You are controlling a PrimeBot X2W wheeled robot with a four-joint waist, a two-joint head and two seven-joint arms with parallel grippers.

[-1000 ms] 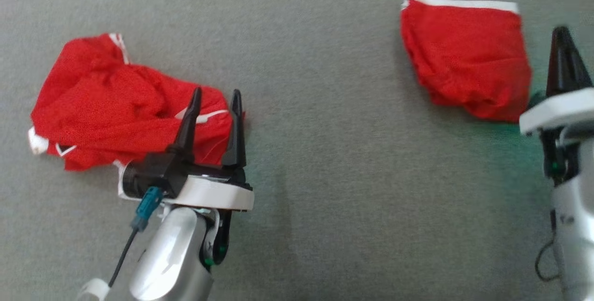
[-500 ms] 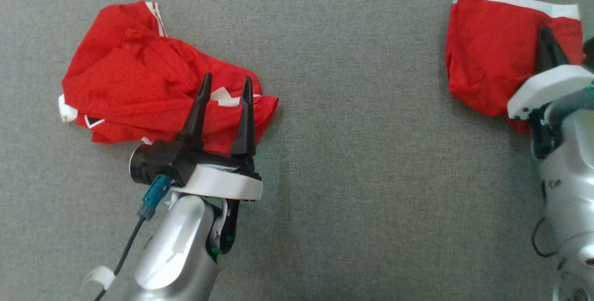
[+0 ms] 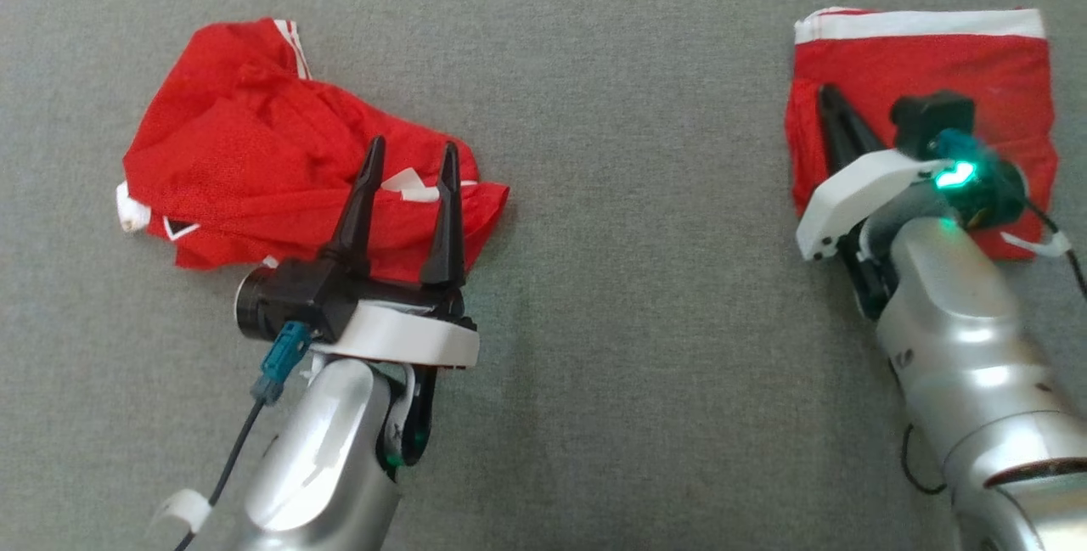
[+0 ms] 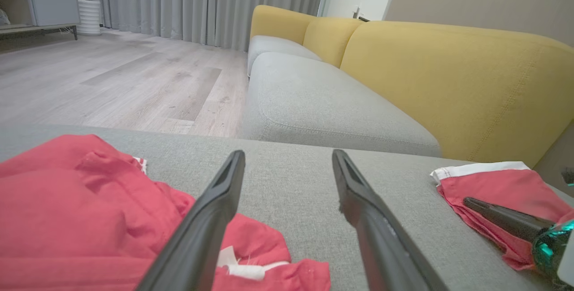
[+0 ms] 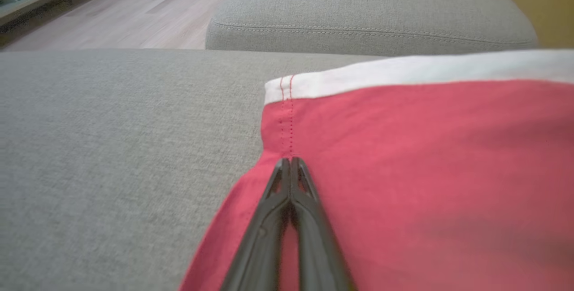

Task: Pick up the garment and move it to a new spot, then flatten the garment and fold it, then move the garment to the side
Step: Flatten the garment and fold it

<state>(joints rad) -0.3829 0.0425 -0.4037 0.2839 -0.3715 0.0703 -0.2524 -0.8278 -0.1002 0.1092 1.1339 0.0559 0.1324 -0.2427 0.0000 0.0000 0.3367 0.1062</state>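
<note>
A crumpled red garment (image 3: 272,152) with white trim lies at the left of the grey cushion (image 3: 637,194). My left gripper (image 3: 413,146) stands open just above its right end, holding nothing. In the left wrist view the same gripper (image 4: 288,154) has the crumpled garment (image 4: 67,201) at its lower left. A second red garment (image 3: 926,67), folded into a square with a white band, lies at the right. My right gripper (image 3: 825,94) is shut, its tips over that garment's left edge. The right wrist view shows the gripper (image 5: 289,161) closed over the folded garment (image 5: 426,147).
Beyond the cushion's far edge sit another grey seat cushion (image 4: 323,107), a yellow sofa back (image 4: 448,80) and wooden floor (image 4: 112,80). Bare grey fabric (image 5: 112,125) stretches between the two garments.
The head camera has shifted. My right arm has swung in from the right edge, so its shut fingers now lie over the folded garment's left side. The left gripper stays open at the crumpled garment.
</note>
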